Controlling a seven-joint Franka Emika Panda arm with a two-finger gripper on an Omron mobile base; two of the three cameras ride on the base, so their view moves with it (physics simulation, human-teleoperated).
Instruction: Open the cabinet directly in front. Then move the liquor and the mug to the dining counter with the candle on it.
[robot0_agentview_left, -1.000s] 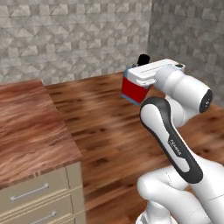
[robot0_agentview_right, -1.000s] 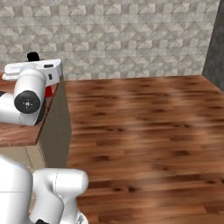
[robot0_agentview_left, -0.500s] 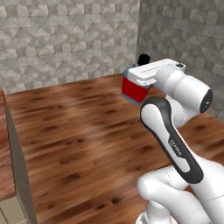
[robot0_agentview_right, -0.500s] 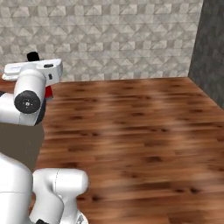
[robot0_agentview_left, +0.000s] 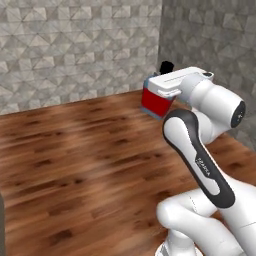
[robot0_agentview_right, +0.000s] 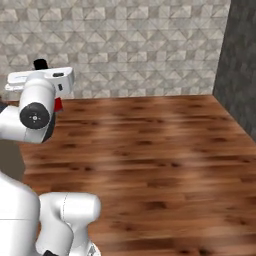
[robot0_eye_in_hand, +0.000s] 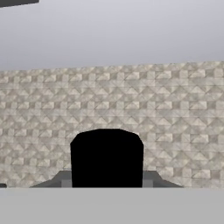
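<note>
Gripper (robot0_agentview_left: 156, 95) was clamped on the liquor (robot0_agentview_left: 154, 103), carried high in the air, well above the wood floor (robot0_agentview_left: 75, 160). Fingers themselves mostly hidden behind the hand & bottle, but bottle hung at the hand w/ nothing under it, so grip read as closed on it. In left base view the liquor's red body sat just below & in front of the white hand, tilted, w/ a sliver of blue at its upper left edge; black cap (robot0_agentview_left: 166, 66) poked up above the hand. In right base view only a small red corner of the liquor (robot0_agentview_right: 58, 104) showed beside the wrist, cap (robot0_agentview_right: 40, 63) again sticking up over the hand's top. In hand view the cap (robot0_eye_in_hand: 106, 157) stood dead centre at the bottom, right btwn where the tips sit, w/ grey shoulders of the bottle spreading to either side below it.

Outward from there: arm bent back from the hand, dark-jointed link sloping down to the base at lower right of left base view. Floor was reddish-brown planks, running to a grey-beige patterned stone wall (robot0_agentview_right: 140, 50). A darker grey wall (robot0_agentview_right: 242, 60) met it at the corner on the right. Hand cam looked at that same stone wall (robot0_eye_in_hand: 175, 113), pale ceiling above it.
</note>
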